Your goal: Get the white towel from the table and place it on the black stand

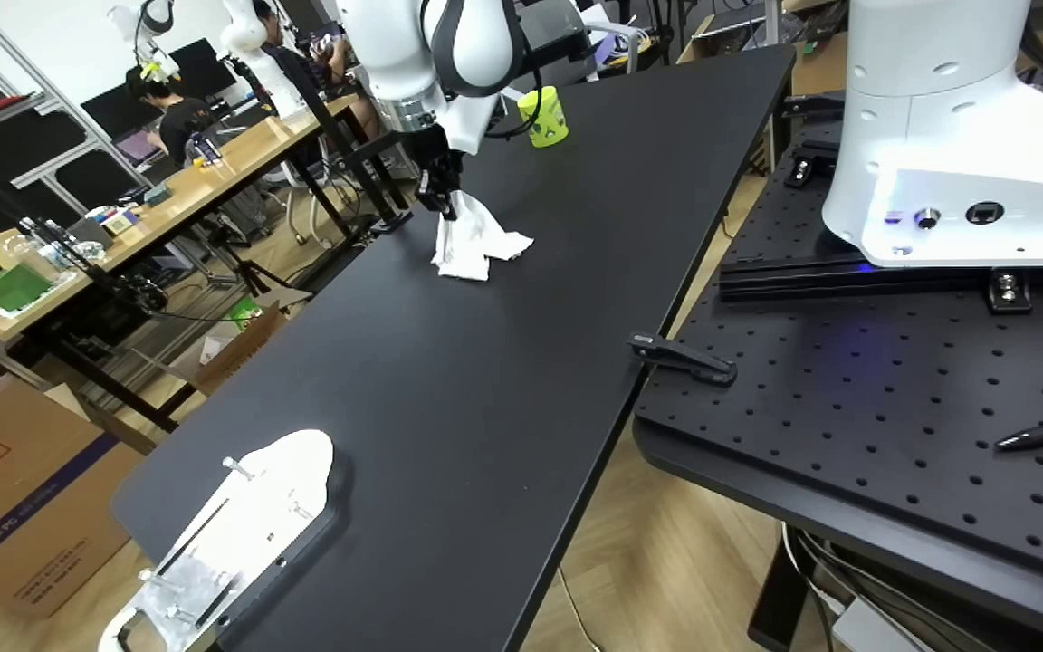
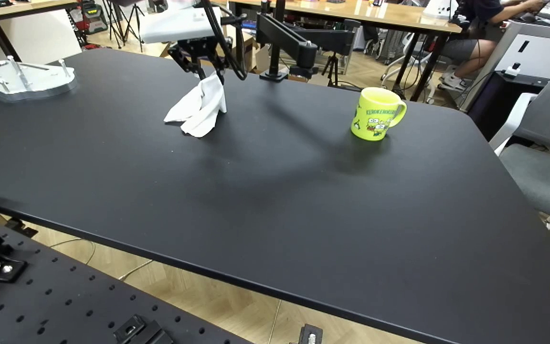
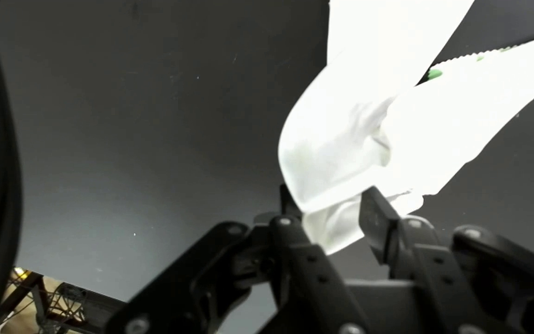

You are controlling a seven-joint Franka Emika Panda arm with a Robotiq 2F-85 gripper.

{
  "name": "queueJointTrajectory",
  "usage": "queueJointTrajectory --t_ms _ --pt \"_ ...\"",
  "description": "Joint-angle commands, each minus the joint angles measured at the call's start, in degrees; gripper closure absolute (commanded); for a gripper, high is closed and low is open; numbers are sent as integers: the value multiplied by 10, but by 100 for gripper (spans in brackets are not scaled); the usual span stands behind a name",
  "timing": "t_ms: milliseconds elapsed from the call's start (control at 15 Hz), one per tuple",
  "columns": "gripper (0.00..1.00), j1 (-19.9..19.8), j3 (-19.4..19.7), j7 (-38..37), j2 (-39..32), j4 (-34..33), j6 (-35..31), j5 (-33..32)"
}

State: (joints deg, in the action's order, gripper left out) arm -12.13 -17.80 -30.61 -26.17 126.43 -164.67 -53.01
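Wrist view: I have the tool (image 3: 332, 208) spread, a fold of the thin white fabric towel (image 3: 415, 139) between its jaws; can't tell if both touch it. In an exterior view: towel flares out below the tool, black jointed-arm stand (image 2: 282, 40) behind tool to the right, lime-green printed mug (image 2: 376, 114) farther right. In an exterior view: white flat pegged board (image 1: 250, 507) well down-left of the tool, on the black table (image 1: 449, 407).

A wood-topped bench (image 1: 250, 149) stands on wood-patterned floor (image 1: 675, 543) — white wall (image 1: 60, 36) behind it.
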Motion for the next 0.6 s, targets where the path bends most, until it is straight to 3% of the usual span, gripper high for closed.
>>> queueJointTrajectory --t_ms 0,133,533 --pt "89 4 0 -6 18 2 9 0" --pt "99 -3 -8 2 38 13 17 13" --pt "100 -39 -62 57 160 57 74 126"
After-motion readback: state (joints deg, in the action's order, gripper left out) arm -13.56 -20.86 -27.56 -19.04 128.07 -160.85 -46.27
